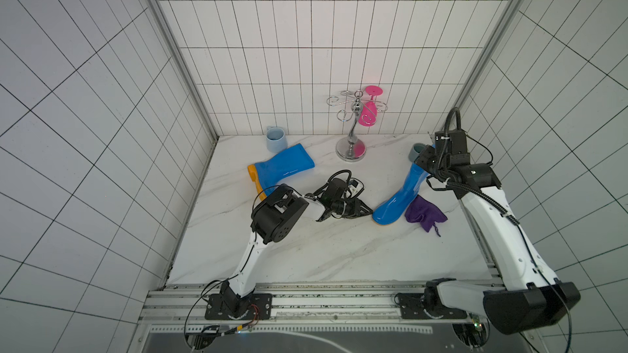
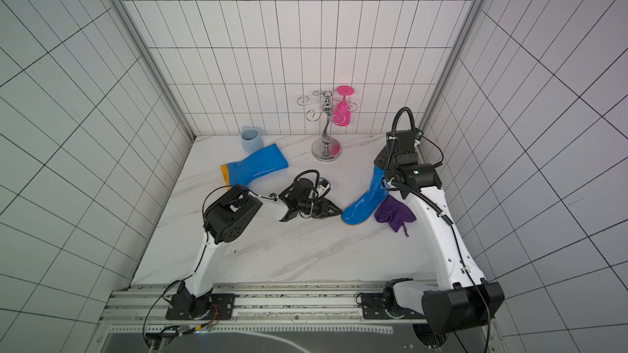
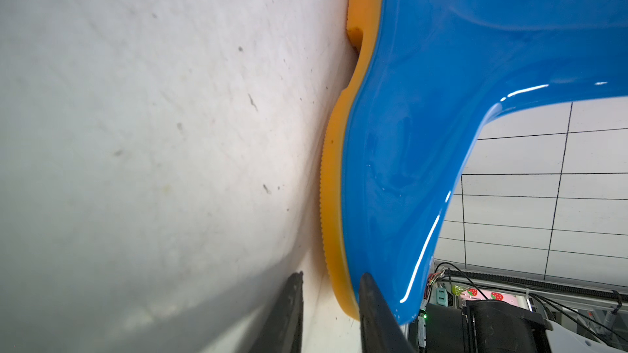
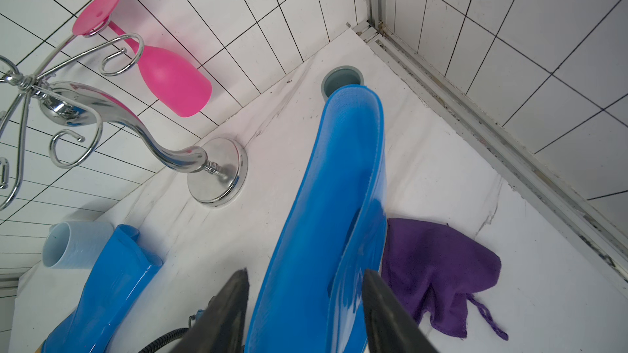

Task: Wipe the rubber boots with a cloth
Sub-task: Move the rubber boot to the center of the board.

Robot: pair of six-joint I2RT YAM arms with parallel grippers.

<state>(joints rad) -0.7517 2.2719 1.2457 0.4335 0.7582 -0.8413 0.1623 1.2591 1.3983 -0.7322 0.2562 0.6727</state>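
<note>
Two glossy blue rubber boots with orange soles are in view. One boot (image 1: 285, 166) (image 2: 258, 164) lies on its side at the back left. The other boot (image 1: 397, 203) (image 2: 365, 203) (image 4: 323, 215) stands on its sole at the right, its shaft leaning up and back. My right gripper (image 1: 423, 159) (image 4: 306, 271) is part open around the flattened top of that shaft. My left gripper (image 1: 370, 212) (image 3: 331, 275) lies low at the toe of this boot (image 3: 441, 96), jaws open, one finger against the blue toe. The purple cloth (image 1: 423, 213) (image 2: 394, 213) (image 4: 438, 266) lies crumpled beside the heel, untouched.
A light blue cup (image 1: 276, 139) stands by the lying boot's shaft. A grey cup (image 4: 341, 78) sits behind the standing boot. A chrome rack (image 1: 351, 137) with a hanging pink glass (image 1: 368, 113) stands at the back. Tiled walls close in the marble table (image 1: 306, 249) on three sides.
</note>
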